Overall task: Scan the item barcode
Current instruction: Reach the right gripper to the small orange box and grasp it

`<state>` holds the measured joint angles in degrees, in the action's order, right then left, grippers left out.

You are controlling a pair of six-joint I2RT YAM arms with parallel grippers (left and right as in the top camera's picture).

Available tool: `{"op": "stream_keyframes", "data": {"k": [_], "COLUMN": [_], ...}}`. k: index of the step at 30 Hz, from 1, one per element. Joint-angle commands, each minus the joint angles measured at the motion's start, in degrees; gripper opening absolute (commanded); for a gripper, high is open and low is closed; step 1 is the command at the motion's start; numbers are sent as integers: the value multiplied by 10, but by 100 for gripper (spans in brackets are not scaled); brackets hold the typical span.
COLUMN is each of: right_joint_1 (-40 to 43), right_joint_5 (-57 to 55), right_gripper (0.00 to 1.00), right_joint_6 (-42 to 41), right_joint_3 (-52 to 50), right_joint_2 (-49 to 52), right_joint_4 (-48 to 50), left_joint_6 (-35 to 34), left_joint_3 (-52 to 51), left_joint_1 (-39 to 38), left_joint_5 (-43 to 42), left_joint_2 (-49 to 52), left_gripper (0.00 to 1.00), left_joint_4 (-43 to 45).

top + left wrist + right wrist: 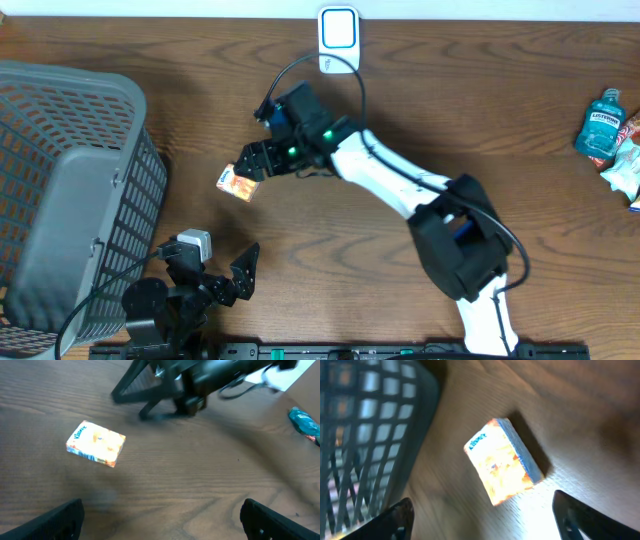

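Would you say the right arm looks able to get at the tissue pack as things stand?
Probably yes. The right gripper hangs open just over the tissue pack, which lies flat on bare table with nothing between them; the basket stands off to one side.

On the wooden table [480, 110] lie a grey basket [60, 200], tissue pack [236, 183], white scanner [339, 40] and blue bottle [601, 124]
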<state>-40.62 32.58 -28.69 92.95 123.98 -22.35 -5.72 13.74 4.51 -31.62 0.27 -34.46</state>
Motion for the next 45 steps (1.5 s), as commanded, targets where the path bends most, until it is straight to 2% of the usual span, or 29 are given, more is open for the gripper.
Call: {"op": "stream_keyframes", "data": {"k": [1,6,15,21,26,27,33,37,39,43,45], "right_joint_1": [-14,-16,-33,-64,-72,-72,-69,-67,-66,-54,-33], "right_joint_5": [-51,-53,-113,-172,-176,-177,-200,-226,-226,-196,-137], "right_gripper": [75,74,74,67,60,58,31,15,3,1,1], "right_joint_6": [-172,-259,-320,-347,-365,-365,-362,-318,-299,-261,-237], "right_joint_3": [1,1,1,1,1,1,1,1,1,1,1], "right_joint_2": [28,34,37,44,71,79,120,120,120,112,83], "right_joint_4": [10,5,5,12,25,31,30,19,21,4,-39], "left_joint_6": [8,8,8,8,8,8,7,8,8,8,8], "left_joint_3": [3,3,3,3,3,3,3,3,3,3,3], "left_joint_1": [3,3,3,3,3,3,3,3,3,3,3], "left_joint_5": [-5,-5,-5,-5,-5,-5,-5,-5,-5,-5,-5], "left_joint_2": [0,-1,-1,0,0,0,0,-1,0,0,0], "left_gripper": [99,99,99,99,98,99,99,99,99,99,99], "left_joint_4": [2,2,2,2,2,2,2,2,2,2,2]}}
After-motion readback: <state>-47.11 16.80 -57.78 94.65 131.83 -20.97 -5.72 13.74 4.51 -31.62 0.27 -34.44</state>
